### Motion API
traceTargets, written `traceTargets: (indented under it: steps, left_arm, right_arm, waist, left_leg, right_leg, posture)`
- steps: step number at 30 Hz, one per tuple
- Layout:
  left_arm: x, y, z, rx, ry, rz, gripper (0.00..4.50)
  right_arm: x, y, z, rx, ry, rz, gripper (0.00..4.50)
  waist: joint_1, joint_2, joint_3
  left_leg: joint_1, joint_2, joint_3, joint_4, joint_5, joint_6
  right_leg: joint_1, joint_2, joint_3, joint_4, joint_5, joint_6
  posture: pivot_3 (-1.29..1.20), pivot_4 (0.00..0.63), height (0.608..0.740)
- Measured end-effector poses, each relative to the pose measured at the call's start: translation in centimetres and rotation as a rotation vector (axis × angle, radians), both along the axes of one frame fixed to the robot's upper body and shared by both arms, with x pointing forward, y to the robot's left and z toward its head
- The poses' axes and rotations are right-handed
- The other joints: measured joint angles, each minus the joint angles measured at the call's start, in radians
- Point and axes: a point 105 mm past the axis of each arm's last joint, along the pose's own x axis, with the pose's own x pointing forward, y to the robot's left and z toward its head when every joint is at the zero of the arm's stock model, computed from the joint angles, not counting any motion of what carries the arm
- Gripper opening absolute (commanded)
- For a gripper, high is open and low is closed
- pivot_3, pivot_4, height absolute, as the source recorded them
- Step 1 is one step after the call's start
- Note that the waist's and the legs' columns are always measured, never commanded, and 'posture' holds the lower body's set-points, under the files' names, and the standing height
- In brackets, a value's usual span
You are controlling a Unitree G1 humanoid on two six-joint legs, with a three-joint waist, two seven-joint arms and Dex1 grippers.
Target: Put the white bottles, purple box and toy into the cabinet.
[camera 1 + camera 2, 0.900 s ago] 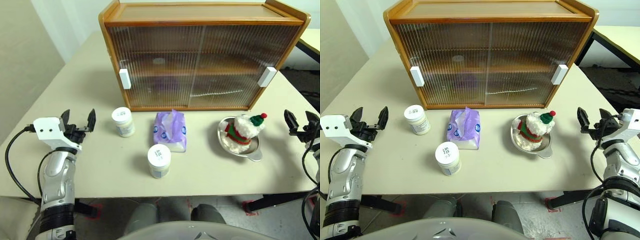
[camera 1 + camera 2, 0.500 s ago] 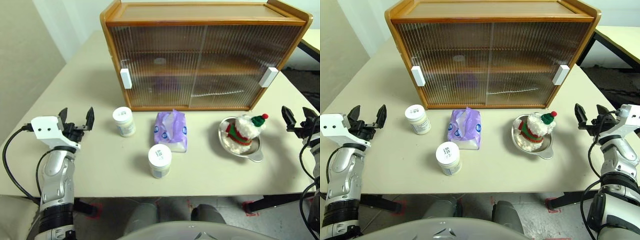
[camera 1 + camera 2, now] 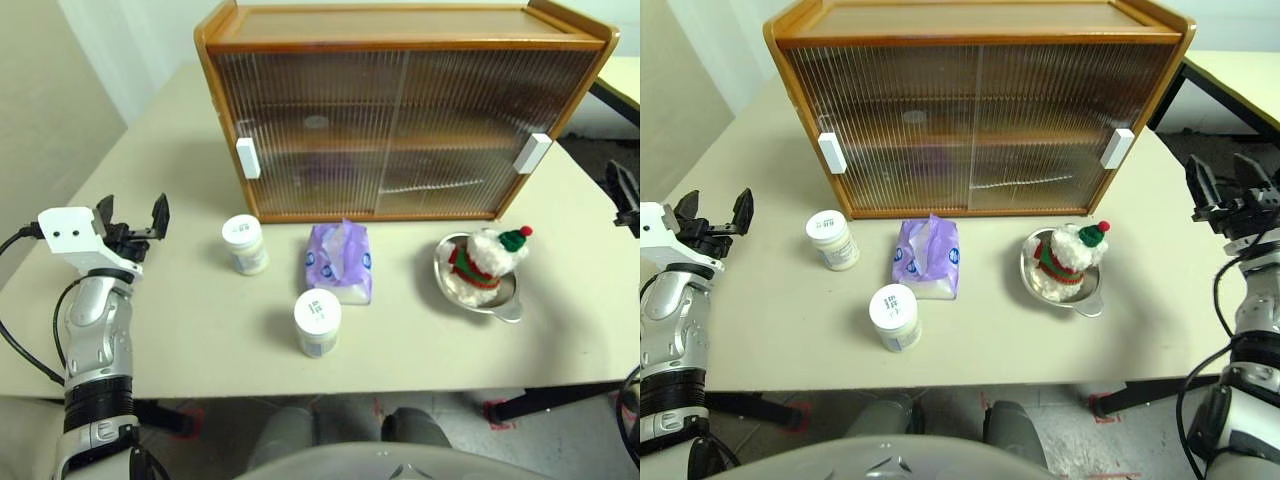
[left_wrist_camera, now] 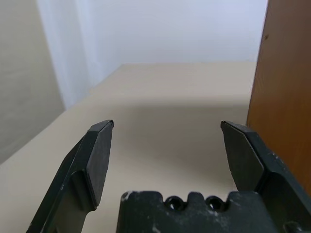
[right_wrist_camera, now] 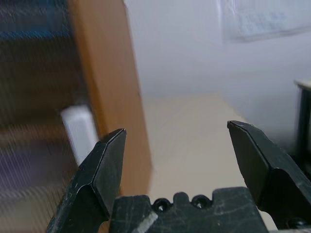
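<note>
Two white bottles stand on the beige table, one before the cabinet's left door and one nearer the front edge. Right of the far one lies the purple box, tissue sticking up. The toy sits in a metal bowl to the right. The wooden cabinet stands behind them, both ribbed sliding doors shut. My left gripper hovers open left of the far bottle, apart from it. Off the table's right side, my right gripper is open and empty, level with the cabinet's right handle.
The table has its front edge just past the near bottle. A second table stands at the back right. The cabinet's wooden side rises to the right of my left fingers. The left door's white handle faces me.
Both arms have spread outward: the left gripper moved left, away from the far bottle, and the right gripper rose and moved right, away from the bowl. Both stay open.
</note>
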Motion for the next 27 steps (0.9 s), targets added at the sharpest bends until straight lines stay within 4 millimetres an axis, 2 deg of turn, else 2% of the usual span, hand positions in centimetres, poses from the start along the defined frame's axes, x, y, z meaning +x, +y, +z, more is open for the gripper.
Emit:
traceTargets:
  steps: [2,6,12,18,27]
  left_arm:
    - [0.5,0.1,0.6,0.015,-0.006,-0.016,4.49]
    - [0.7,0.6,1.3,0.049,0.005,-0.046,4.49]
    - [1.3,0.3,2.0,0.012,0.004,-0.077,4.49]
    - [1.6,-1.2,3.3,-0.025,-0.021,-0.120,4.49]
    - [2.2,-4.4,3.8,-0.080,-0.003,-0.182,4.49]
  right_arm:
    - [-0.3,1.8,1.2,-0.032,-0.001,0.106,4.50]
    - [-0.6,5.4,2.2,-0.060,0.026,0.289,4.50]
    - [-1.6,12.2,4.5,-0.048,-0.012,0.632,4.50]
    - [-2.8,17.1,4.3,-0.051,0.000,0.908,4.50]
    - [-2.9,18.8,3.9,-0.015,0.017,0.995,4.50]
  waist:
    - [-0.006,0.000,0.000]
    - [-0.028,0.000,0.000]
    - [-0.031,-0.001,0.001]
    - [-0.022,-0.005,0.003]
    - [-0.001,-0.009,0.003]
  left_leg:
    - [0.000,0.000,0.000,0.000,0.000,0.000]
    - [0.000,0.001,0.000,0.000,-0.001,-0.001]
    - [0.000,0.002,0.000,0.000,-0.001,-0.001]
    - [-0.002,0.001,0.000,0.000,-0.001,-0.002]
    - [-0.014,0.001,0.000,0.001,-0.001,-0.002]
  right_leg:
    - [0.000,0.000,0.000,0.000,0.000,0.000]
    - [-0.001,-0.001,0.001,0.000,0.000,0.000]
    - [-0.001,-0.001,0.000,0.001,0.000,0.000]
    - [-0.001,-0.001,-0.001,-0.001,0.001,0.001]
    - [-0.016,0.000,-0.001,0.002,0.002,0.000]
  posture:
    - [-0.01,0.000,0.740]
    - [-0.01,0.000,0.740]
    - [0.02,0.000,0.740]
    - [0.04,0.000,0.740]
    - [0.06,0.000,0.740]
